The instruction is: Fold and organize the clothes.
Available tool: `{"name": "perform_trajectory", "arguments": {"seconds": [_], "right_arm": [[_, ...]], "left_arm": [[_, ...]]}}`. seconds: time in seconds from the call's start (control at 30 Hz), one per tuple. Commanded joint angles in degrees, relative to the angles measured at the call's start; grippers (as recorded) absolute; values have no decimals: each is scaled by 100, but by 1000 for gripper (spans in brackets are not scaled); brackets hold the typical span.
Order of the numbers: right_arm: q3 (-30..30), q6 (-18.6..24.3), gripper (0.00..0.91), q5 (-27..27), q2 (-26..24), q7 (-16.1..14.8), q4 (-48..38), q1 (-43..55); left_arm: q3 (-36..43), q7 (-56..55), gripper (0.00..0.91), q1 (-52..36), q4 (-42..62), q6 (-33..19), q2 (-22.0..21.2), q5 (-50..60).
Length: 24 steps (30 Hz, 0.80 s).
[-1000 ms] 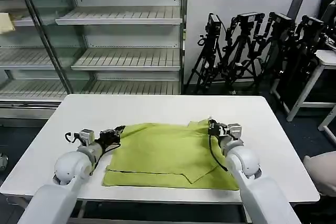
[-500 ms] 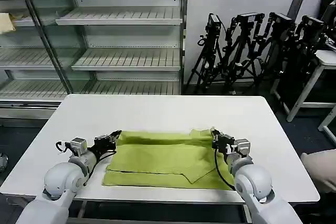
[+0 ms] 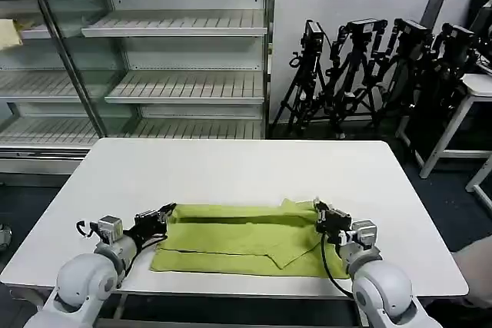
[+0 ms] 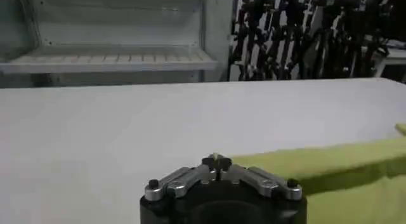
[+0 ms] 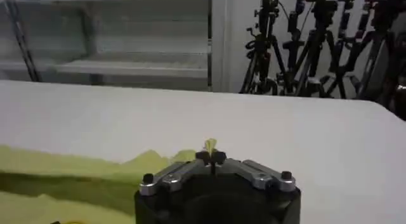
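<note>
A lime yellow-green T-shirt (image 3: pixel 242 237) of soft, thin fabric lies as a wide folded band near the front edge of a smooth white desk (image 3: pixel 246 170), its upper layer creased lengthwise. The left end effector (image 3: pixel 164 213) is closed, pinching the shirt's left end; the right end effector (image 3: pixel 320 211) is closed on the right end, a tuft of fabric showing between its fingertips. No readable writing or label can be made out.
</note>
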Motion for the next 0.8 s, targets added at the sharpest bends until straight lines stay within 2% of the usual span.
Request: {"name": "perform_trajectory", "arguments": {"seconds": [0.03, 0.8], "right_arm": [[71, 13, 0, -87, -21, -9, 162, -215], [186, -121, 0, -48, 14, 86, 581, -667]], "left_arm": [[-91, 33, 10, 266, -58, 6, 11, 74], [-160, 81, 10, 302, -85, 5, 5, 92]]}}
